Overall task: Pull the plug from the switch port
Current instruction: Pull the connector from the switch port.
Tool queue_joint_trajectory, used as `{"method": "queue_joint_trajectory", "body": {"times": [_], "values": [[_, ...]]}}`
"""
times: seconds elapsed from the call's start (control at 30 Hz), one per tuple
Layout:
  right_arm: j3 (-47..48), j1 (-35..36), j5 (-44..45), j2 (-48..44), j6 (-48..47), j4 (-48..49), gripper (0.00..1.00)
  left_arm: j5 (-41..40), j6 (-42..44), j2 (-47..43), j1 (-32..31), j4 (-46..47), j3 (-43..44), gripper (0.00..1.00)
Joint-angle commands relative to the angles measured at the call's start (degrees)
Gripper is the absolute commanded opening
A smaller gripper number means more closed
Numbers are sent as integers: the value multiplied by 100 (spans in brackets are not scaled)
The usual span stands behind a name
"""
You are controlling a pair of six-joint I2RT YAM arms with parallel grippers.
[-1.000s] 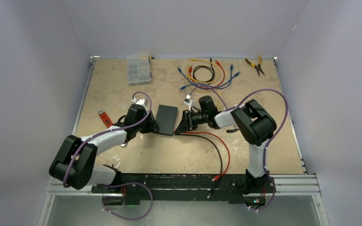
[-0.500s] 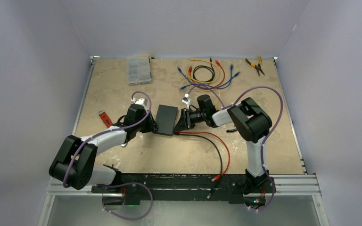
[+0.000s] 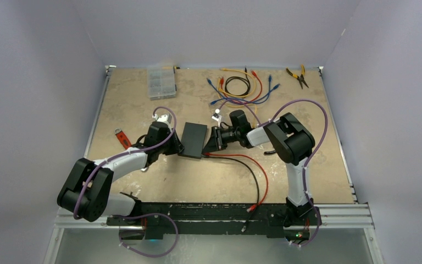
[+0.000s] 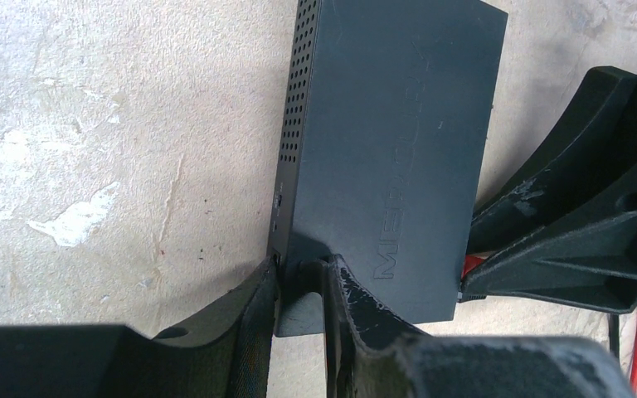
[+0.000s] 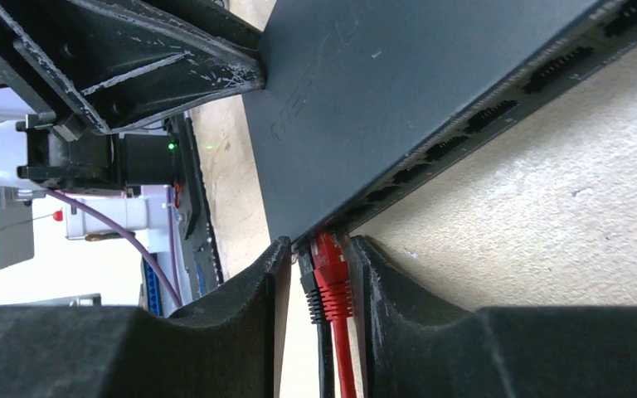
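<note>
Left jaws are clamped on one corner of the switch (image 4: 390,149), which lies flat mid-surface (image 3: 132,110). Right jaws straddle the red plug (image 5: 332,265) and black plug (image 5: 309,286) seated in its port edge. They do not grip yet.

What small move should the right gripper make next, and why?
Probably close the right gripper fully: its jaws flank the red plug and the black plug seated in the switch, with a small gap showing, while the left gripper clamps the switch's corner.
</note>
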Motion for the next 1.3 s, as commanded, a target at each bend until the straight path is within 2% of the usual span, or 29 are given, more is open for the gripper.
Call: {"method": "queue_joint_trajectory", "body": {"times": [0.0,0.17,0.33,0.6,1.27], "values": [[-198,41,418,118,-279,-222,38,195,97,209,-78,-266,-195,23],[-257,20,496,187,-341,-201,35,201,84,234,-75,-252,-194,23],[-244,22,498,285,-316,-142,27,215,81,253,-74,-241,-176,23],[-259,22,448,298,-340,-195,0,138,54,287,-77,-309,-176,20],[-653,-421,478,-8,-795,-544,0,-397,-181,391,-71,-812,-182,16]]}}
